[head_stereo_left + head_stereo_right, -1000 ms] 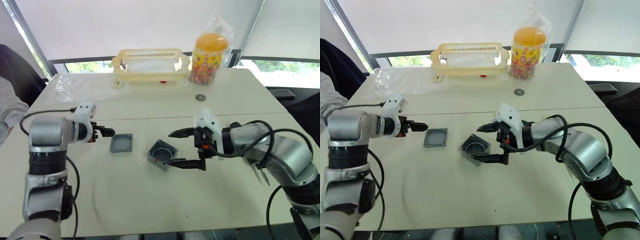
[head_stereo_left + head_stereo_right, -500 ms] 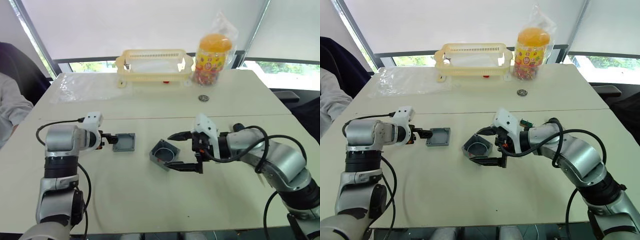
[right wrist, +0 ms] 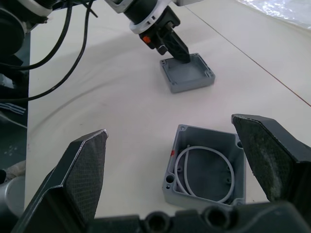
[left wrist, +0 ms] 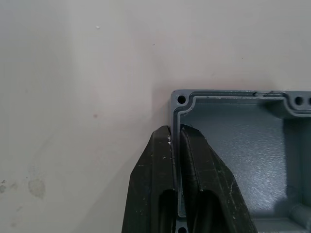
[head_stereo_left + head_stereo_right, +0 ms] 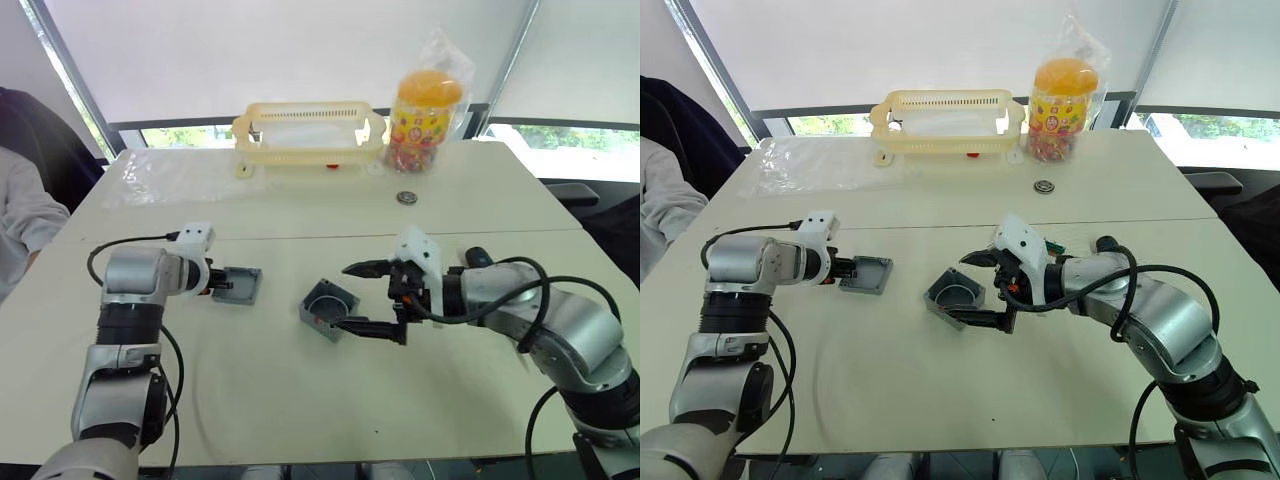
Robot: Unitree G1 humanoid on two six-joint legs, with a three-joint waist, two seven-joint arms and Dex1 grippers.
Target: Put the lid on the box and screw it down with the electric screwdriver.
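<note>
1. The task looks barely begun: the lid (image 5: 237,285), a thin flat grey plastic plate with a raised rim and corner screw holes, lies hollow side up on the pale table (image 5: 300,400), well apart from the box (image 5: 328,308).
2. The box, a small deep grey plastic enclosure, sits open near the table's middle, to the right of the lid and turned at an angle to it. No lid is on it and no screw is driven.
3. The left gripper (image 4: 176,141) has its two black fingers nearly together across the lid's rim, one outside the wall and one inside. By the look of it this is a pinch on the lid, which is not yet lifted.
4. The right gripper (image 5: 985,290) stands wide open in the air, above and to the right of the box, gripping nothing.
5. Left to do, as I judge it: carry the lid over, seat it on the box, then drive the screws.
6. The left wrist view shows the pinch on the rim, which the head views leave unclear.
7. The right wrist view shows a pale ring (image 3: 204,170) coiled inside the box and a small red mark (image 3: 172,153) on its wall.
</note>
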